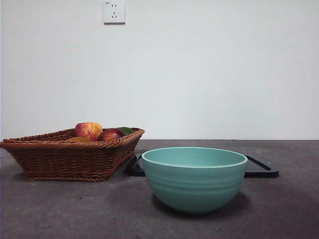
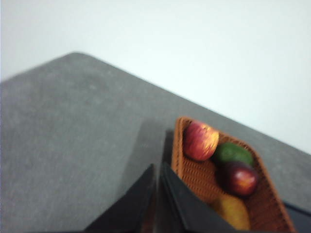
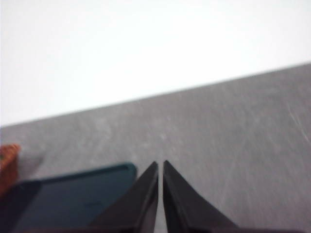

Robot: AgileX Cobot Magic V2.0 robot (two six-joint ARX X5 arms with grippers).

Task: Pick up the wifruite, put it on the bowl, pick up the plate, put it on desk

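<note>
The mint-green bowl (image 1: pixel 194 178) stands empty at the front middle of the dark grey desk (image 1: pixel 289 209). A brown wicker basket (image 1: pixel 70 157) at the left holds a red-yellow apple (image 1: pixel 88 130), a dark red fruit (image 1: pixel 110 134), a green fruit (image 1: pixel 125 130) and a yellowish one (image 1: pixel 78 140). The left wrist view shows them too: apple (image 2: pixel 199 141), green fruit (image 2: pixel 233 153), dark red fruit (image 2: pixel 241 178). My left gripper (image 2: pixel 157 170) is shut, high beside the basket's end. My right gripper (image 3: pixel 160 166) is shut, above the desk beside the black tray (image 3: pixel 73 199).
A glossy black tray (image 1: pixel 259 169) lies flat behind the bowl, to the right of the basket. A white wall with a socket (image 1: pixel 114 11) stands behind the desk. Neither arm shows in the front view.
</note>
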